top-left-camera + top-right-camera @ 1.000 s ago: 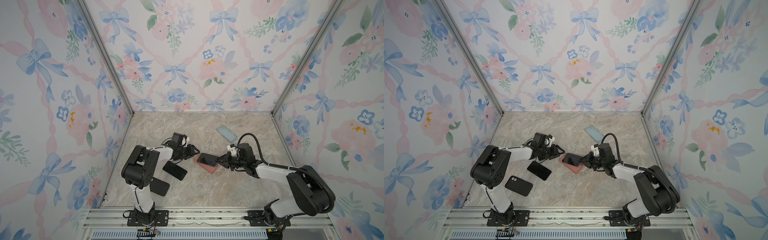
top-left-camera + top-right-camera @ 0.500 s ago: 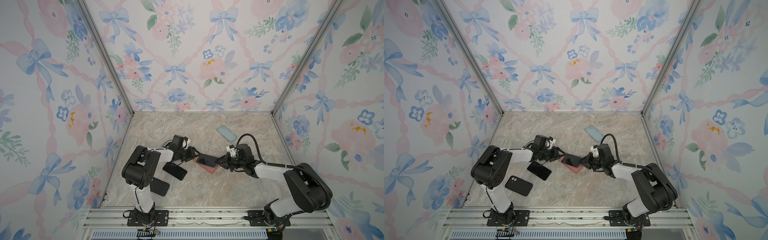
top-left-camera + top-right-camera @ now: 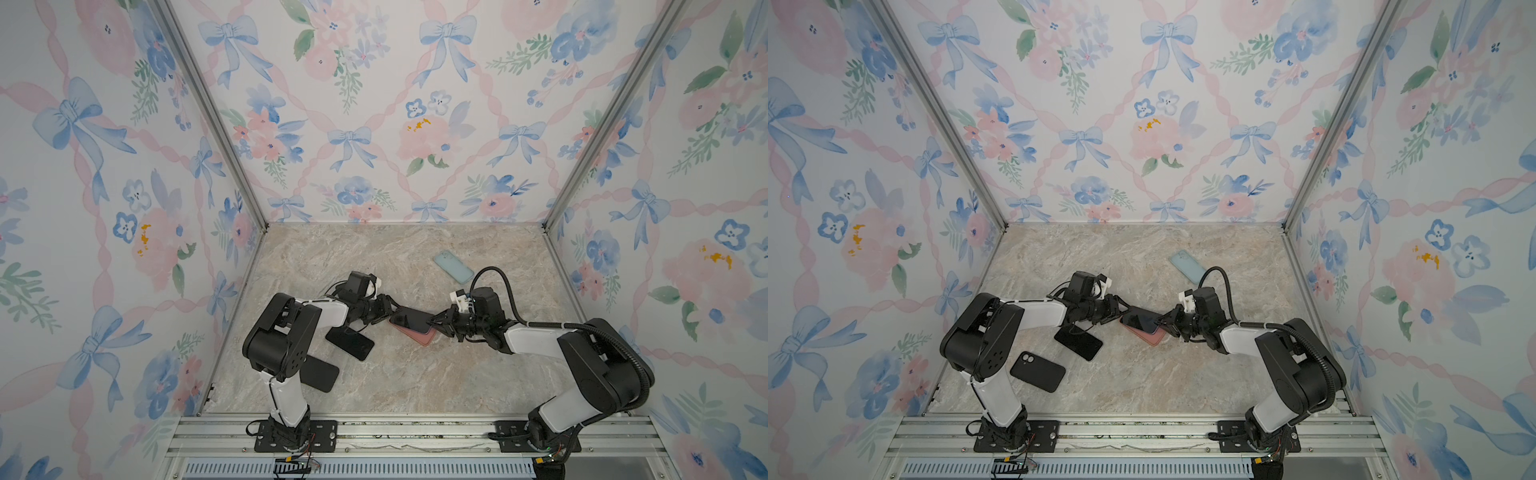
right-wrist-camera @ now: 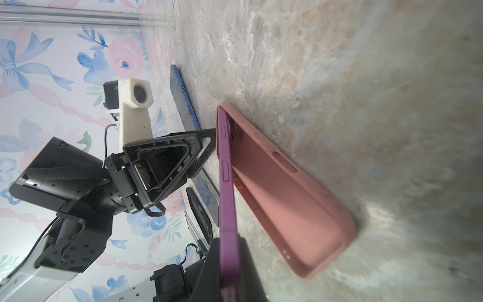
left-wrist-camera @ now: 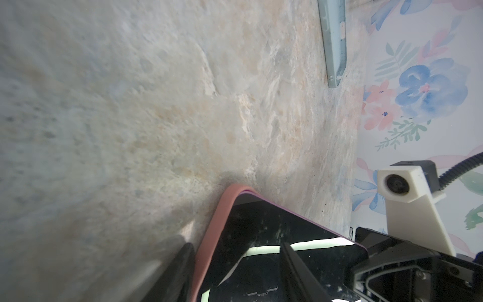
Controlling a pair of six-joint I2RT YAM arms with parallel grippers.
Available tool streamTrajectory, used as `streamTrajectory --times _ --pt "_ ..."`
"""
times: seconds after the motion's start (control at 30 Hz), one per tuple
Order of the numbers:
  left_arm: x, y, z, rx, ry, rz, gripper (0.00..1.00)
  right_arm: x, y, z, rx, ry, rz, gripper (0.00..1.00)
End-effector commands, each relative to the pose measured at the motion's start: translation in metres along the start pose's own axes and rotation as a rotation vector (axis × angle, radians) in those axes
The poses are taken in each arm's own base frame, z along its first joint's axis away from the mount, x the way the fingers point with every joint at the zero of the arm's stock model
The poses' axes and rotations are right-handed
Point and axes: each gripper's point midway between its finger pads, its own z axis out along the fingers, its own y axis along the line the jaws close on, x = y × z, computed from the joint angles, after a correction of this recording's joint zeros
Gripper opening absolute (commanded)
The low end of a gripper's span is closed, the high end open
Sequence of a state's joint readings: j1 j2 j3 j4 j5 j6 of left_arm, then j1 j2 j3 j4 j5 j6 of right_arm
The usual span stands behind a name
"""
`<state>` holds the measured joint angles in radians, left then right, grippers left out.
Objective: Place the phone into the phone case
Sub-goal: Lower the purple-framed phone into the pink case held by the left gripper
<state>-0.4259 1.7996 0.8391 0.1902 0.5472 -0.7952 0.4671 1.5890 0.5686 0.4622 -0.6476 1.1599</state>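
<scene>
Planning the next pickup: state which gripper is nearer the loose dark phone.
Left. The left gripper is just beyond the dark phone; right gripper, holding the purple phone, is farther, across the pink case.

purple phone tilted, pink case beneath

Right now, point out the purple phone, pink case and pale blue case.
purple phone (image 4: pixel 226 183): right wrist view, side edge beside a button.
pink case (image 4: pixel 287 209): right wrist view, inner surface.
pale blue case (image 3: pixel 454 268): in a top view, middle of its back.
</scene>
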Motion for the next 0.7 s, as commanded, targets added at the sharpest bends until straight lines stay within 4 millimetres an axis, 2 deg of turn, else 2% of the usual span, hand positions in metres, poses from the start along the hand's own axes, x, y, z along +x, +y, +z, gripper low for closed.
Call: streamTrajectory --times 0.0,0.07,0.3,0.47,0.67 --pt "0.025 -0.010 -0.001 0.028 0.067 -0.012 0.53 0.006 -0.018 0.006 0.064 0.034 0.041 0.00" --pt "0.027 -0.011 -0.002 0.029 0.067 -0.013 0.53 0.006 -0.022 0.006 0.076 0.037 0.042 0.00" --pt "0.039 -0.021 -0.002 0.037 0.073 -0.002 0.53 0.008 -0.036 0.005 0.157 0.055 0.018 0.13" --pt "0.045 -0.022 0.000 0.041 0.079 -0.004 0.53 0.008 -0.042 0.005 0.196 0.060 0.002 0.17" --pt "0.047 -0.025 -0.001 0.044 0.076 0.004 0.53 0.007 -0.040 0.006 0.205 0.062 -0.009 0.22"
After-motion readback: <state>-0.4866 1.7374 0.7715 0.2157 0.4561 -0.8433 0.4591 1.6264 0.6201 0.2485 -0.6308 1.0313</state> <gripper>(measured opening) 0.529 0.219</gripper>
